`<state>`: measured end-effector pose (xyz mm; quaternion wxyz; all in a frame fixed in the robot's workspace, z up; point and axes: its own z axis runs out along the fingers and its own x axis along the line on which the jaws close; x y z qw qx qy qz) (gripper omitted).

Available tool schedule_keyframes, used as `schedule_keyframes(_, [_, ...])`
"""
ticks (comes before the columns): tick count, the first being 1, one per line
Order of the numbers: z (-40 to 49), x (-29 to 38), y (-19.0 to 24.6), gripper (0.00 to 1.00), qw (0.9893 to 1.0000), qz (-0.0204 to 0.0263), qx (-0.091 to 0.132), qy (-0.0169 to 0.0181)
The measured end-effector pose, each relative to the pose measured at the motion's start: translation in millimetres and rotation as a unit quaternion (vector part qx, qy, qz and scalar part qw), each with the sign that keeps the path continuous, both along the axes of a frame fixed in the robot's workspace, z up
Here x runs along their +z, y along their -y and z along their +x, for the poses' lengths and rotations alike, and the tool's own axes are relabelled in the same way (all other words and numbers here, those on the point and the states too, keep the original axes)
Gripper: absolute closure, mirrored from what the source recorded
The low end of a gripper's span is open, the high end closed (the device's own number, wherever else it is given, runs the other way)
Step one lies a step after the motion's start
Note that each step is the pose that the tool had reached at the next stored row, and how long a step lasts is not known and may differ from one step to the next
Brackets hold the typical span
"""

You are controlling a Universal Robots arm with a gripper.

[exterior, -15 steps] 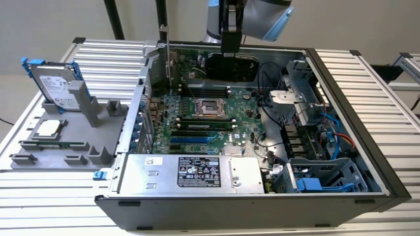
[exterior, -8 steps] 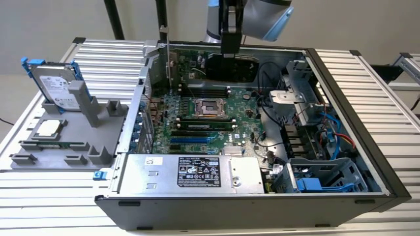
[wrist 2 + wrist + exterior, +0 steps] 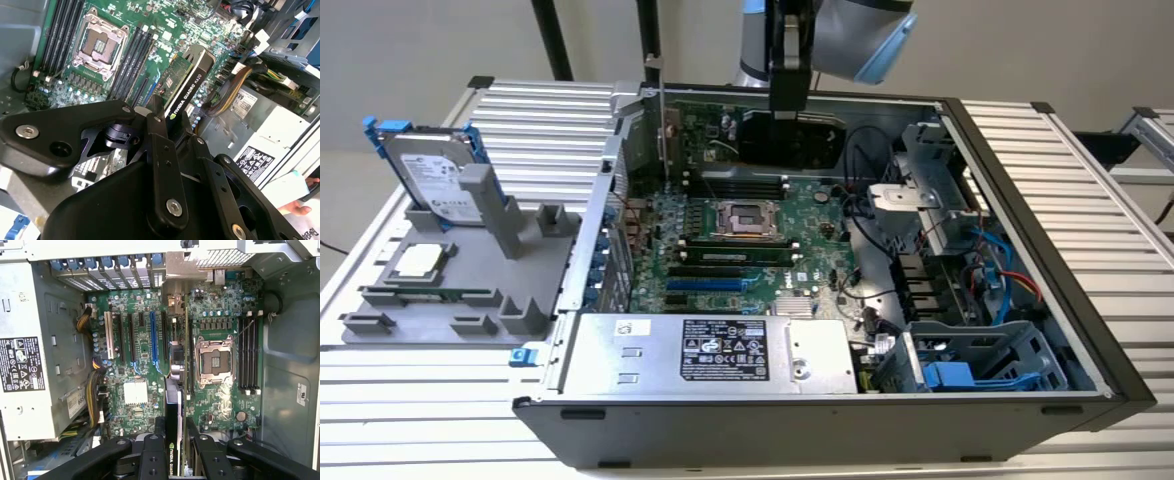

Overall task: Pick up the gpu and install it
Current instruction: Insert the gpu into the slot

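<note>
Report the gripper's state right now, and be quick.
Gripper: shut on the gpu, gripping the card by its edge.

wall: plain, pale | table: ribbed metal slats, light grey | posts: two, black, behind table | light: even, soft, indoor

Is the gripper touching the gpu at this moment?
Touching. In the second wrist view the gripper clamps the gpu by its black edge from both sides, with no gap showing.
</note>
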<state>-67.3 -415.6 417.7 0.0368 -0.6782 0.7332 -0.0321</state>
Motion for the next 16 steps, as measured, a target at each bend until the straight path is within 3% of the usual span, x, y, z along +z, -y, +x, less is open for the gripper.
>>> schedule_keyframes(16, [0.0,-3.2,0.0,1.00,1.0000,-0.0021,0.000,0.0000])
